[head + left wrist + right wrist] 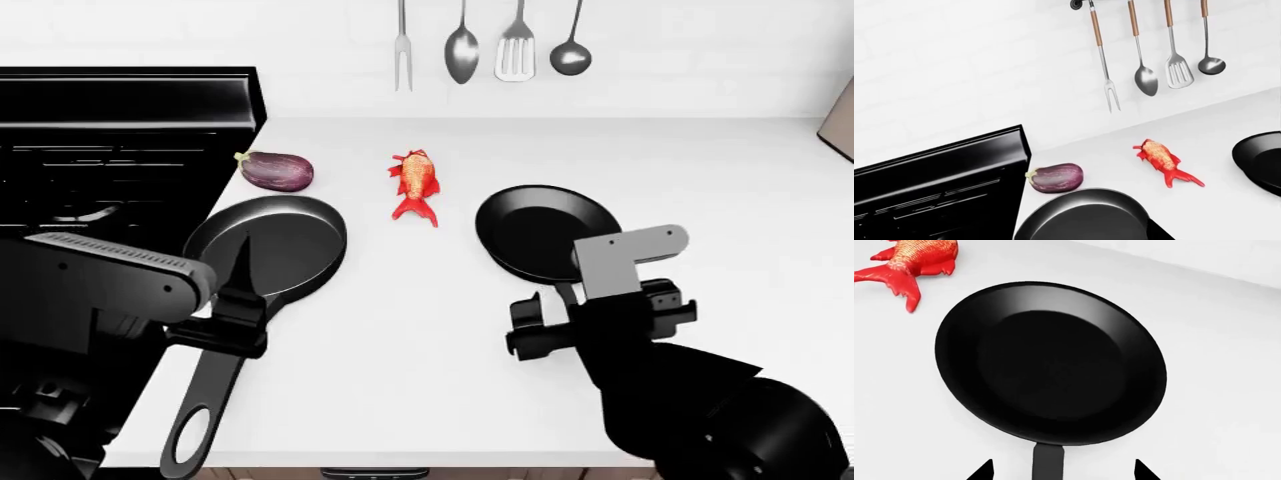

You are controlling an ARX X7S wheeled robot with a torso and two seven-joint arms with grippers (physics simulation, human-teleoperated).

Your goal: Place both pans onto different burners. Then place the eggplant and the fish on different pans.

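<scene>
The larger pan (267, 243) lies on the white counter beside the stove, its long handle (200, 410) with a hole pointing to the front edge. My left gripper (238, 300) sits over that handle close to the pan bowl (1084, 215) and looks open. The smaller pan (547, 230) lies mid-counter. My right gripper (1062, 472) is open, its fingertips (982, 472) on either side of the pan's handle (1048, 462) without touching it. The purple eggplant (276, 171) and the red-orange fish (416, 185) lie behind the pans. The burner grates (107, 160) are bare.
The black stove (934, 185) with its raised back panel fills the left. A fork, a spoon, a slotted turner and a ladle (571, 55) hang on the white wall behind. The white counter (721, 190) runs right to a brown object at the edge.
</scene>
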